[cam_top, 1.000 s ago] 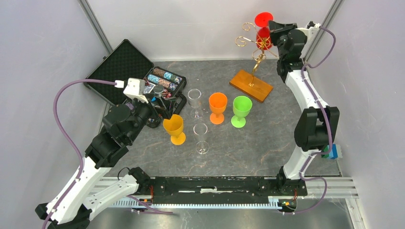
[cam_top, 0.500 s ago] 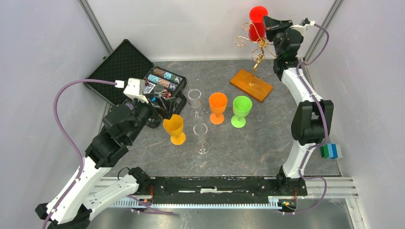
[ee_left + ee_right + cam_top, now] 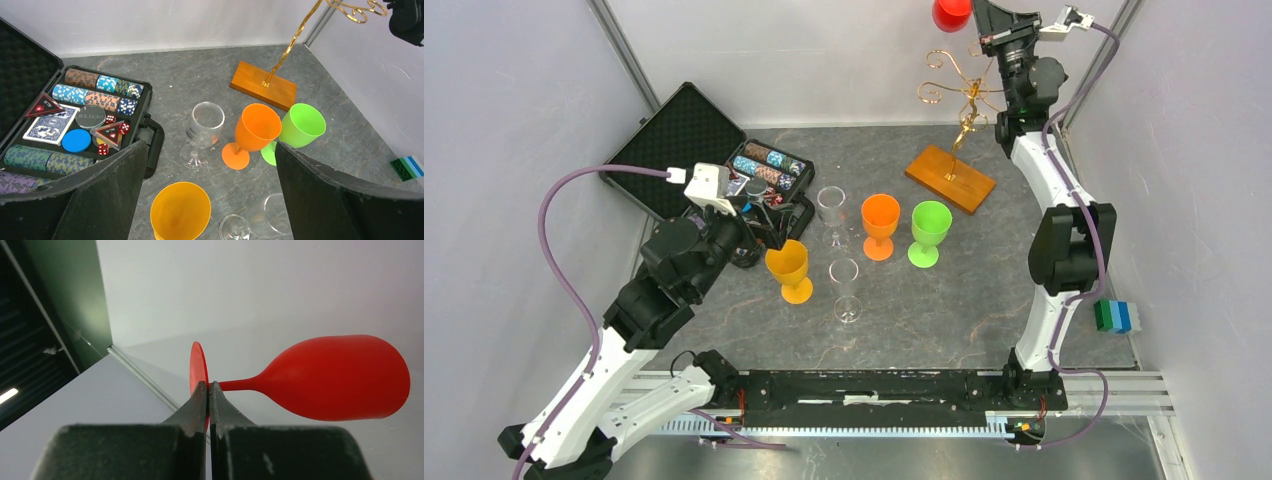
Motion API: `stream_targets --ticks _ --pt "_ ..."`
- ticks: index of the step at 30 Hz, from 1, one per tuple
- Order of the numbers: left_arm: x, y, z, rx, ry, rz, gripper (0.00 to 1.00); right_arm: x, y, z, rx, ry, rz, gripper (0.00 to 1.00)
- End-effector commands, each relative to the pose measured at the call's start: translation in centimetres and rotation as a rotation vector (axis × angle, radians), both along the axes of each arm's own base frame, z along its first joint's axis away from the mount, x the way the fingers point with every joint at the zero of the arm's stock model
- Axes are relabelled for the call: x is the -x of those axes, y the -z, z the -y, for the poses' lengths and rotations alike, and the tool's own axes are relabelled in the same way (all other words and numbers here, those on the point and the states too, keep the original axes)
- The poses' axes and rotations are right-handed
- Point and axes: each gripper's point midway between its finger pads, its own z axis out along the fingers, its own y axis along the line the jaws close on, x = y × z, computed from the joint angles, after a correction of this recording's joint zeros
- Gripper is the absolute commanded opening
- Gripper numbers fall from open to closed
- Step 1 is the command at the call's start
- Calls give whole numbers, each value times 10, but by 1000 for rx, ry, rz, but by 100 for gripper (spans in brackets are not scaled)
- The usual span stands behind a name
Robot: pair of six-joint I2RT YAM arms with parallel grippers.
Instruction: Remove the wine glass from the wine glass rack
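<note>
Pinching the red glass [image 3: 340, 377] by its foot's rim, the shut right claw [image 3: 208, 390] held it high above the rack [image 3: 949, 178], apart from its curls, stem lying crosswise to the claw, while the left claw [image 3: 210, 150] gaped far off.

Above the wine glass rack [image 3: 939, 172], the red wine glass [image 3: 951, 12] is cut by the overhead view's top edge, only part of its bowl showing. At the right wrist, the fingers [image 3: 192, 412] of the right gripper [image 3: 208, 386] cover the lower part of its foot. From the left wrist the rack's curled top runs out of frame; in front of the rack, the yellow goblet [image 3: 181, 212] and a clear glass [image 3: 262, 217] are clipped by the bottom edge
</note>
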Motion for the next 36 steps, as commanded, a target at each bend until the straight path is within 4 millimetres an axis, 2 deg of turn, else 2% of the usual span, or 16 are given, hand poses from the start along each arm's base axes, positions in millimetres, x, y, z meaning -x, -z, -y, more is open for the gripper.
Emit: stream_targets --ticks 1,6,8,12,15,16,19,22,24,26,32,36 --pt "-1 -7 5 48 9 5 100 54 -68 -9 34 -62 243 0" --pt "1 -12 12 96 36 -1 100 97 -80 -12 -19 -143 290 0" --pt "2 -14 21 131 68 -23 100 127 -86 -16 -62 -217 308 0" --pt "3 -8 56 188 200 -85 100 199 -102 -19 -138 -383 392 0" --pt "0 0 82 240 290 -139 100 244 -110 -26 -104 -427 410 0" --pt "-1 0 91 265 322 -152 100 252 -107 -28 -90 -431 399 0" --pt "-5 -12 108 350 406 -162 100 286 -102 -30 -61 -451 389 0" --pt "-11 -37 114 452 474 -144 100 320 -94 -32 -56 -498 381 0" --pt "-15 -58 116 534 521 -122 100 337 -83 -33 -60 -523 357 0" --pt "-16 -71 119 608 563 -130 100 349 -72 -33 -61 -533 336 0" --pt "-7 -83 139 759 723 -188 100 378 -50 -35 -34 -524 301 0" --pt "-2 -88 144 813 791 -207 100 381 -36 -38 -14 -510 249 0"
